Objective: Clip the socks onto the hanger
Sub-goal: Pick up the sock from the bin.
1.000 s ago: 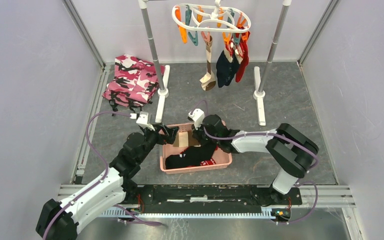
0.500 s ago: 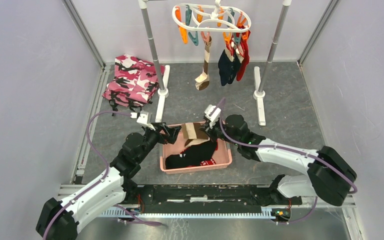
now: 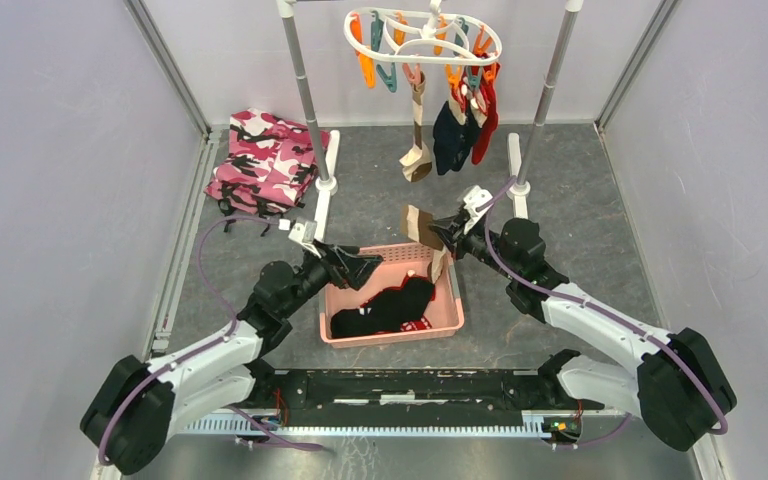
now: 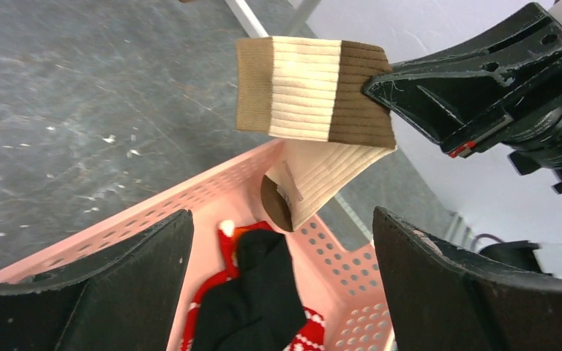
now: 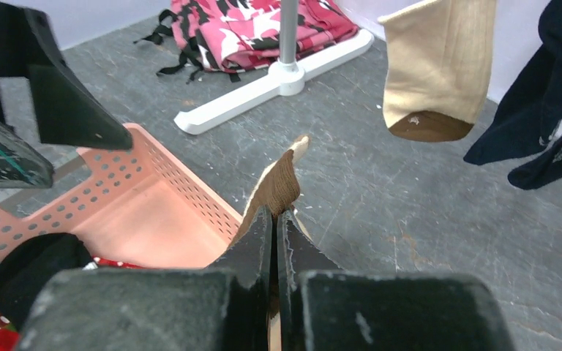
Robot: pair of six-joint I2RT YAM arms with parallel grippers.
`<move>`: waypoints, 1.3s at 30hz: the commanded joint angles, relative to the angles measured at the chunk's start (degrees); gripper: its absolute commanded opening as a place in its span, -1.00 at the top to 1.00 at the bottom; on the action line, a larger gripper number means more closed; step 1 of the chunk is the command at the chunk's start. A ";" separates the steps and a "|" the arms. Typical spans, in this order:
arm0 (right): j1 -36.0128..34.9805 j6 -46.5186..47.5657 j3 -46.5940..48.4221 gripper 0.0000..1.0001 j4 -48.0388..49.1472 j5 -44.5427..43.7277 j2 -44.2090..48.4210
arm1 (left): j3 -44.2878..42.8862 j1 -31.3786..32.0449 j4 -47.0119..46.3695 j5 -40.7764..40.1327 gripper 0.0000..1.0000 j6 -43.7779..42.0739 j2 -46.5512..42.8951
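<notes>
Right arm: reaches from its base up and to the left, forearm low and slanted. The right claw (image 3: 444, 233) sits above the far right corner of the pink basket (image 3: 392, 337).
- Its jaws are pressed flat together on a tan sock (image 3: 420, 223).

Left arm: stretched forward and to the right, elbow low. The left claw (image 3: 362, 266) is over the basket's far left corner, pointing across at the held sock.
- Its jaws are spread wide with nothing between them, apart from the sock.

Held sock: pinched near a fold and off the floor, above the far edge of the basket.
- The ribbed, brown-banded half sticks out roughly level from the claw, toward the left arm.
- The pale half hangs straight down, its brown tip just inside the basket rim.

Hanger (image 3: 422, 28): white oval ring, up on the rack at the far end, between two grey poles (image 3: 303, 95).

Counts:
- One sock held.
- On the hanger, a beige sock (image 3: 417, 150), a navy sock (image 3: 450, 140) and a red sock (image 3: 483, 125) all hang lengthwise, toes down. The dark ones overlap, so the exact number is unclear.
- In the basket, a black sock (image 3: 388, 308) lies along its length with a red sock with white marks (image 3: 417, 324) beside it. Cannot tell if more lie under them.
- One pink camouflage cloth (image 3: 265, 165), folded, far left beside the left pole.
</notes>
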State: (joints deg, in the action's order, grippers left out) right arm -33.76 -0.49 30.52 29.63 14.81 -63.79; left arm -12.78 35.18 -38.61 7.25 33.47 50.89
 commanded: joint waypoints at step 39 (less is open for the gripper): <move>0.46 -14.75 5.43 1.00 17.48 10.31 -1.73 | -11.72 -4.25 -34.87 10.18 -0.77 45.94 29.11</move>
State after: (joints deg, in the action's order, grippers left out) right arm -33.58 -12.88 34.17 42.06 23.94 -65.60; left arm -21.34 30.94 -71.85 18.06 76.88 78.28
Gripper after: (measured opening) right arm 0.013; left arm 0.903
